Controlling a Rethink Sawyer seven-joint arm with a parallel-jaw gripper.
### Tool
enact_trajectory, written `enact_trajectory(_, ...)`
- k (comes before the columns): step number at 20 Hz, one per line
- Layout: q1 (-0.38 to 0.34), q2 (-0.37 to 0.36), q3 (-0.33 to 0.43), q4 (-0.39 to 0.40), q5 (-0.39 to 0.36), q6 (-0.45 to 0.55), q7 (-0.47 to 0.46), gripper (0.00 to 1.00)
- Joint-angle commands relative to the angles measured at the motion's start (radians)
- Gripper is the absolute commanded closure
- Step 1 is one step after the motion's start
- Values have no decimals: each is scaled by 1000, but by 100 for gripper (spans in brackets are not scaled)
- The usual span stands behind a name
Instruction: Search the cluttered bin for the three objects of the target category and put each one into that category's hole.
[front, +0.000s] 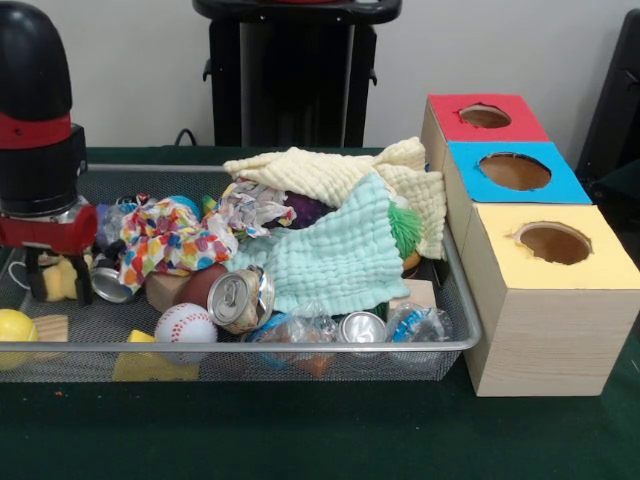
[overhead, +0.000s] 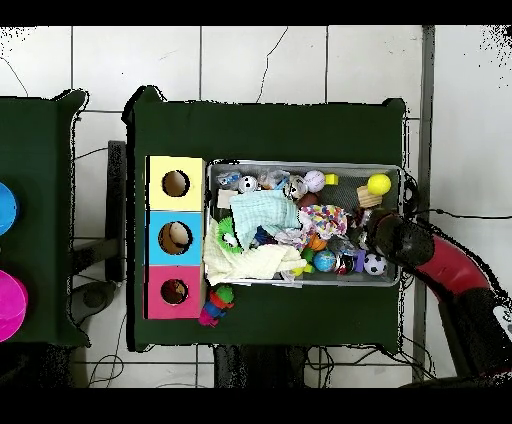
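Observation:
The wire mesh bin (front: 300, 346) is full of clutter; it also shows in the overhead view (overhead: 303, 166). My gripper (front: 58, 292) is down inside its left end. It is open, with its fingers (front: 84, 282) on either side of a small yellowish soft thing (front: 60, 278) on the bin floor. In the overhead view the arm (overhead: 400, 240) covers the gripper. The red-surround hole (front: 485, 116) is at the far end of the wooden box row and also shows in the overhead view (overhead: 174, 291). No orange striped plush shows clearly.
The blue hole (front: 514, 171) and the yellow hole (front: 552, 242) are beside the red one. Yellow and mint cloths (front: 335, 245) cover the bin's middle. A baseball (front: 184, 324), cans (front: 240, 298), a yellow ball (front: 14, 330) and a patterned cloth (front: 165, 240) lie around. A colourful toy (overhead: 214, 305) lies outside the bin.

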Motion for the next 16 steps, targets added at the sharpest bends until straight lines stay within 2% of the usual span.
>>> enact_trajectory(1, 32, 4, 23, 119, 14, 121, 77, 0)
enact_trajectory(6, 65, 3, -25, 104, 1, 78, 112, 0)
enact_trajectory(9, 62, -12, -12, 113, -3, 44, 107, 0)
enact_trajectory(16, 91, -87, -25, 124, -11, 49, 97, 0)
